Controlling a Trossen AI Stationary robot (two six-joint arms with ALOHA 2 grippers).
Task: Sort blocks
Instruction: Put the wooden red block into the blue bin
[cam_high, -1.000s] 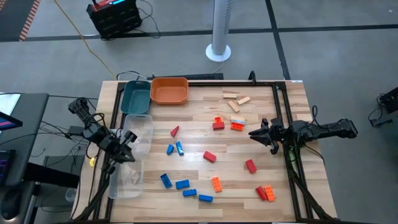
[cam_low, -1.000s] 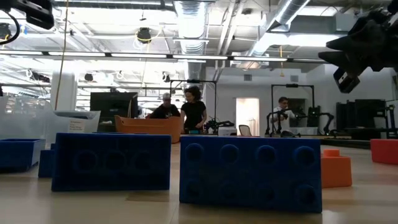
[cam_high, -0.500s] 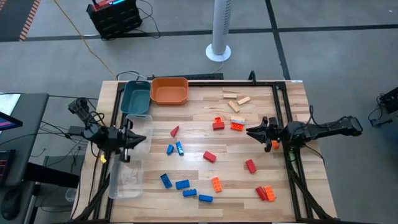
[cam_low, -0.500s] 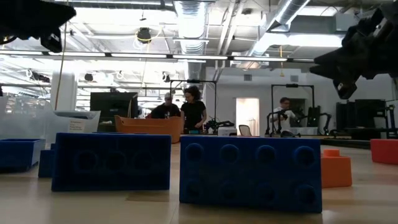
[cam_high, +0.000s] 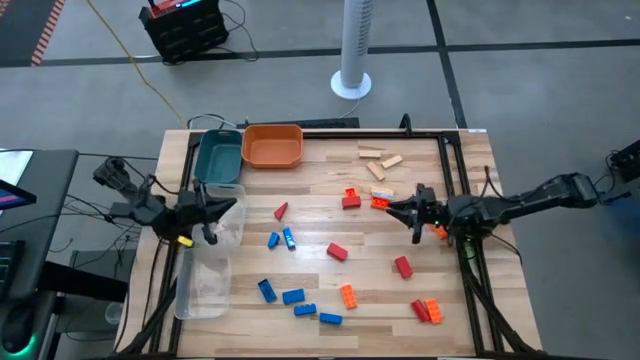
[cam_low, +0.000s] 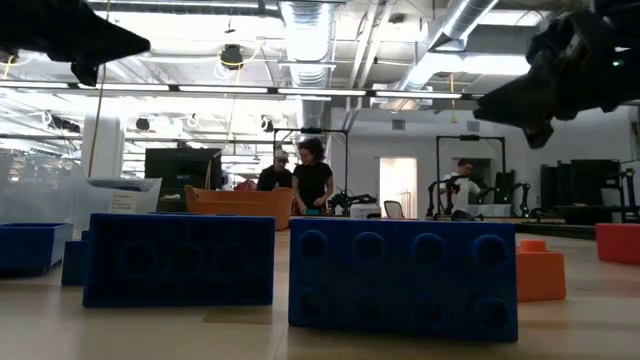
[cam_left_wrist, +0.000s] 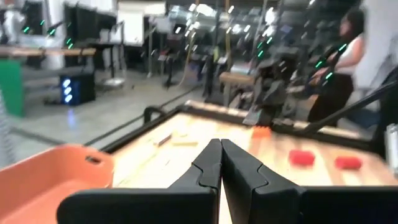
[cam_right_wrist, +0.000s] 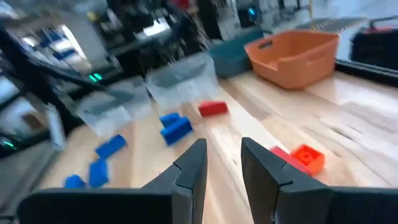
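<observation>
Blocks lie scattered on the wooden table: tan wooden ones (cam_high: 378, 160) at the far right, red (cam_high: 337, 251) and orange (cam_high: 347, 296) ones in the middle, blue ones (cam_high: 293, 296) toward the near edge. My left gripper (cam_high: 232, 208) hovers shut above the clear tray (cam_high: 205, 285) at the table's left and points level toward the table's right. My right gripper (cam_high: 393, 209) hovers open just beside an orange block (cam_high: 381, 201) and a red one (cam_high: 350, 200), pointing toward the table's left. Nothing sits between its fingers (cam_right_wrist: 193, 163).
A teal tray (cam_high: 218, 157) and an orange tray (cam_high: 272, 146) stand at the far left. A black frame rail (cam_high: 452, 190) runs along the table's right side. People stand in the room behind the table (cam_low: 312, 175).
My left gripper has moved sideways and turned from a downward tilt to level, now pointing toward the table's right. My right gripper has reached toward the table's left, closer to the red and orange blocks. No block has moved.
</observation>
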